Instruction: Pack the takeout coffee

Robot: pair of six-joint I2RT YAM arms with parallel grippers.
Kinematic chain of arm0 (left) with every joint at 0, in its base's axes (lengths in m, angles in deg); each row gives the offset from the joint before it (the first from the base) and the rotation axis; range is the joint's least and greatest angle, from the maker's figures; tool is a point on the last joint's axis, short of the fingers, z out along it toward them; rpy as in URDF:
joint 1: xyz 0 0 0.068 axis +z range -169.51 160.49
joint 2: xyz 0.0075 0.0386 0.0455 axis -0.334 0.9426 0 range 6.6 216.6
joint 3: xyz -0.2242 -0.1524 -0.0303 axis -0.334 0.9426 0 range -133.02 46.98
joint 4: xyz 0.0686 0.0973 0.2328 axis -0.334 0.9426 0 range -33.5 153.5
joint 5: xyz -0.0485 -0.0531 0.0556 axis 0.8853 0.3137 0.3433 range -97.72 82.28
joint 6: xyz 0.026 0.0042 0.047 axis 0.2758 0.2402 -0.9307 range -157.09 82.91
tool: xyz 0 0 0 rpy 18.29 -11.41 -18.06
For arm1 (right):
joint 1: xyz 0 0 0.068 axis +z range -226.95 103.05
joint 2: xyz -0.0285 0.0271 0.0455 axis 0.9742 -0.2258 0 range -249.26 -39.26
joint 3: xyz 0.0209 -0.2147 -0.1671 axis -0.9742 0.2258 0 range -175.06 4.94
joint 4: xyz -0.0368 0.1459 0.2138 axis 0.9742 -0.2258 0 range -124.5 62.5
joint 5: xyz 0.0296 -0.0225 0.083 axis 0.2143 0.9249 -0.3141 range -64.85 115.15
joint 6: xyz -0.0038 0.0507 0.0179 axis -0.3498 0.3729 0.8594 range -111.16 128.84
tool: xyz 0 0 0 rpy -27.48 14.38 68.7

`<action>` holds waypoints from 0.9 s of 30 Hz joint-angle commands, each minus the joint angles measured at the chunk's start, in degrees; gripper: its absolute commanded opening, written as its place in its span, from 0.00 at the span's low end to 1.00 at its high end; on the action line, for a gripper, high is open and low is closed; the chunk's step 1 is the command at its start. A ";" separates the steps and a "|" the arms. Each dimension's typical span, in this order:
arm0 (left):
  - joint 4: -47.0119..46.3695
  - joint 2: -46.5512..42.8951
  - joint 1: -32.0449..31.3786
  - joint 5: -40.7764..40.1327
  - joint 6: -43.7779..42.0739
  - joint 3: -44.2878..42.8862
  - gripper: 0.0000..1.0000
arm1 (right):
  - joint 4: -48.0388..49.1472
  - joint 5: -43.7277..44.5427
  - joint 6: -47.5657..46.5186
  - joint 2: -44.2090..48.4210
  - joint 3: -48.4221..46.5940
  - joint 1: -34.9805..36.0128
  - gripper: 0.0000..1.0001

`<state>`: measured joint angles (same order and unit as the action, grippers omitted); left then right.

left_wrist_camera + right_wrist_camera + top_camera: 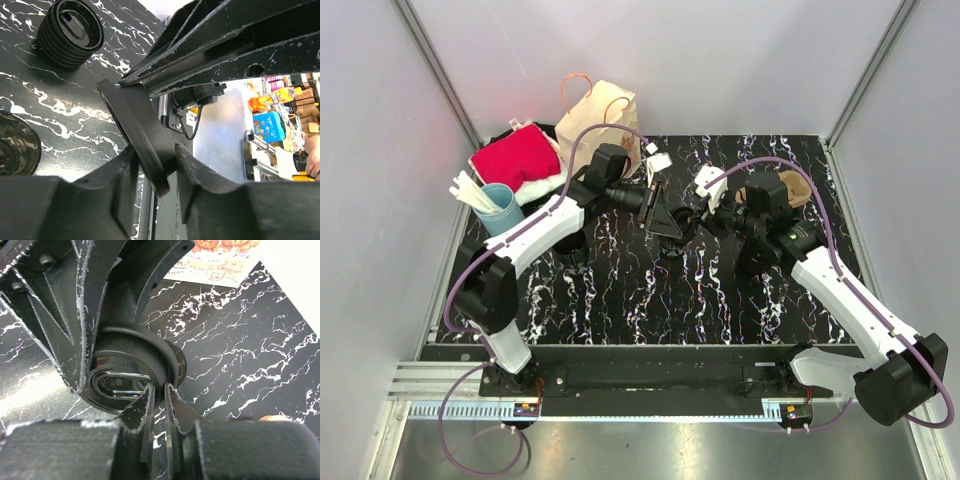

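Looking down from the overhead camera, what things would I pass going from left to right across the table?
Blue cup of wooden stirrers → brown paper bag → black lid → brown cardboard cup carrier.

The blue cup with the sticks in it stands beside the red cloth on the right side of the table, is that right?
Not quite. The blue cup with the sticks does stand beside the red cloth, but on the left side of the table, as the top external view shows.
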<state>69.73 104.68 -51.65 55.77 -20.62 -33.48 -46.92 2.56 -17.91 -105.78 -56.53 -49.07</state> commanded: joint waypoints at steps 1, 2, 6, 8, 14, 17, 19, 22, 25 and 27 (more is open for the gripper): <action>-1.11 -1.40 -0.03 1.47 -0.82 -0.31 0.41 | 1.67 -0.26 -0.06 0.34 -0.40 0.51 0.10; -1.02 -1.66 -0.03 1.12 -1.17 -0.39 0.42 | 1.58 -0.35 -0.06 0.43 -0.49 0.51 0.08; -0.41 -2.28 -0.03 0.68 -1.96 -0.57 0.56 | 1.05 -0.35 0.02 0.43 -0.93 0.51 0.07; 1.26 -2.81 0.06 -0.28 -3.54 -1.09 0.66 | 0.44 0.18 0.02 0.43 -1.37 0.42 0.06; 5.47 -6.75 1.47 -3.88 -8.27 -3.46 0.98 | -2.46 3.25 -0.85 0.52 -3.30 0.42 0.05; 10.31 -9.47 1.73 -8.26 -13.89 -5.83 0.99 | -4.74 5.45 -1.03 -0.10 -5.32 0.42 0.04; 12.86 -12.28 1.73 -11.17 -16.11 -6.37 0.99 | -7.28 7.72 -0.51 -1.41 -7.42 0.42 0.02; 14.63 -16.85 1.64 -18.03 -21.47 -5.76 0.99 | -11.86 10.10 -0.94 -3.96 -10.93 0.42 0.00; 14.45 -21.42 1.55 -26.55 -27.26 -2.51 0.99 | -17.04 12.56 -0.51 -7.91 -15.23 0.42 0.00; 13.41 -23.02 1.47 -33.14 -31.22 0.30 0.99 | -21.33 14.14 0.46 -11.95 -17.79 0.42 0.00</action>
<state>83.88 86.50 -50.06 36.69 -41.80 -36.48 -59.57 11.59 -18.37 -112.62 -68.29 -49.10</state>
